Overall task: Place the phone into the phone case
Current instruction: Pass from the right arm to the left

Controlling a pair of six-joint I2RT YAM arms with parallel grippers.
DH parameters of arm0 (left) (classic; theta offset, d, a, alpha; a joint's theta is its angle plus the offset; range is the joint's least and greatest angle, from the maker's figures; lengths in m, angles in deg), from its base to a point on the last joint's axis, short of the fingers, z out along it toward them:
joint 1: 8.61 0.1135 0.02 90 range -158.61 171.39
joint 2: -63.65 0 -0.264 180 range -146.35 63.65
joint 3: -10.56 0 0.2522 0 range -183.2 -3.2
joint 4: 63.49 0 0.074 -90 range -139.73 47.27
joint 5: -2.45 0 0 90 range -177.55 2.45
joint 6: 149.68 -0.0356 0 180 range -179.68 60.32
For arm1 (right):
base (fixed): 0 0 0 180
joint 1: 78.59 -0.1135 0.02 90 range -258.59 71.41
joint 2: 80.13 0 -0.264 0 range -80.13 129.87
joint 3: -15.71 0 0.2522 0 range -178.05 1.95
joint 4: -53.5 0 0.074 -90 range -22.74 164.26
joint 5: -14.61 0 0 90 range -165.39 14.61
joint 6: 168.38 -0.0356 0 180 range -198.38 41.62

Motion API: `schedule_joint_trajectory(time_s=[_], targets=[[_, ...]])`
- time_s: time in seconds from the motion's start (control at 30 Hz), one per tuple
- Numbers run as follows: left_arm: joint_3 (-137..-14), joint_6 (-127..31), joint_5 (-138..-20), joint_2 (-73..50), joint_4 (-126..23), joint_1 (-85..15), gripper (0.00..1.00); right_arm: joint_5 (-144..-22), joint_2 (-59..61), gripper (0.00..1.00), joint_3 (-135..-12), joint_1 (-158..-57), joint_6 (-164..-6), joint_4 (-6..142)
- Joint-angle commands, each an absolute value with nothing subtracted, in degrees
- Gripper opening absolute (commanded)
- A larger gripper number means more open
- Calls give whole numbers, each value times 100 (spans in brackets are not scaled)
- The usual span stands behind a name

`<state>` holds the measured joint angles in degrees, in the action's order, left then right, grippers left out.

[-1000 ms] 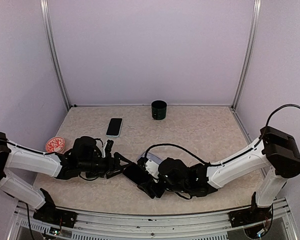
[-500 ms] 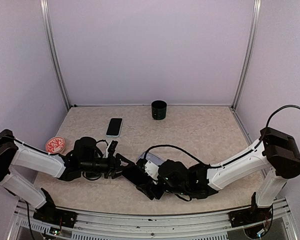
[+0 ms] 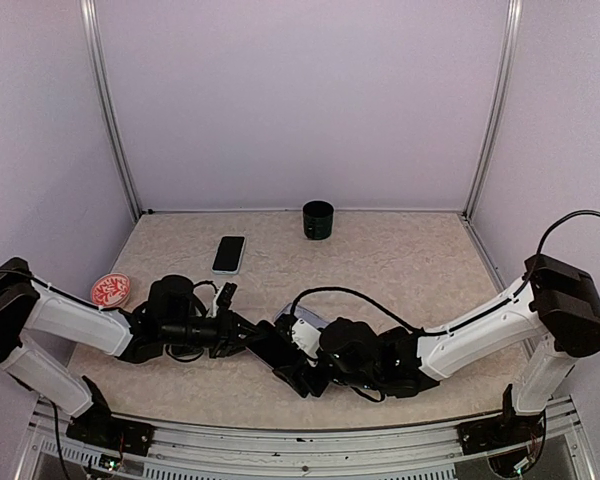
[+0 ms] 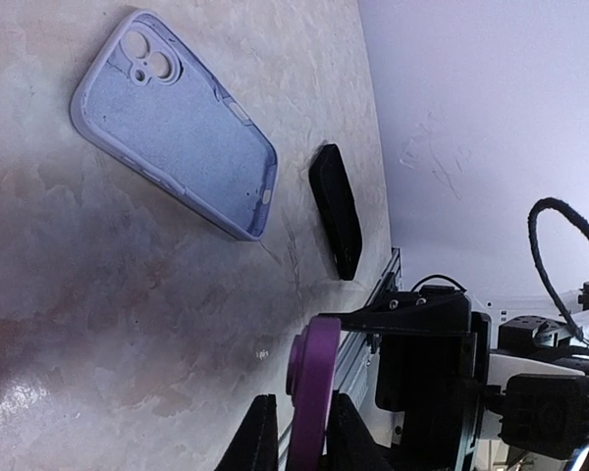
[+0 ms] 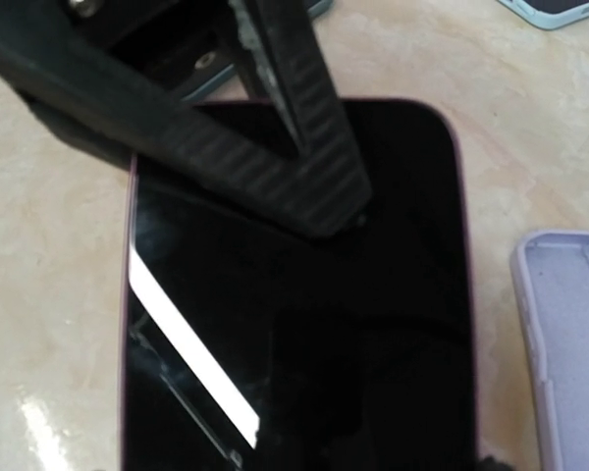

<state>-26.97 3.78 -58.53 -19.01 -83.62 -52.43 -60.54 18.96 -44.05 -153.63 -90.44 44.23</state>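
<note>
From above, left to right on the desk (image 3: 400,260): one red-and-white disc (image 3: 110,290), my left claw (image 3: 246,336), the black phone (image 3: 273,348) and my right claw (image 3: 298,376). One lavender phone case (image 3: 305,322) lies just behind the phone, half hidden by my right arm. Farther back lie a pale second phone (image 3: 229,254) and one black cup (image 3: 318,219). That makes two phones, one case, one cup and one disc.

Only my left wrist view shows the case whole, empty, open side up. It also shows my left claw narrow, its fingers (image 4: 260,442) pinching the phone's purple edge. One black oblong (image 4: 336,211) lies beyond the case; I cannot name it.

My right wrist view shows the phone's dark screen facing up. My right claw holds the phone, spread wide, its own fingers hidden in that view.
</note>
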Motion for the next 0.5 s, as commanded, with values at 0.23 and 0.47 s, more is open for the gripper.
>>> schedule_joint_trajectory(time_s=[0.23, 0.47], targets=[[-2820, 91, -6002, -1808, -8127, -5369, 0, -5747, 1567, 80, -4435, -15426, -9139, 4389], [-2900, -10, -6033, -1545, -8179, -5396, 0, -5457, 735, 99, -4237, -15426, -9615, 4648]])
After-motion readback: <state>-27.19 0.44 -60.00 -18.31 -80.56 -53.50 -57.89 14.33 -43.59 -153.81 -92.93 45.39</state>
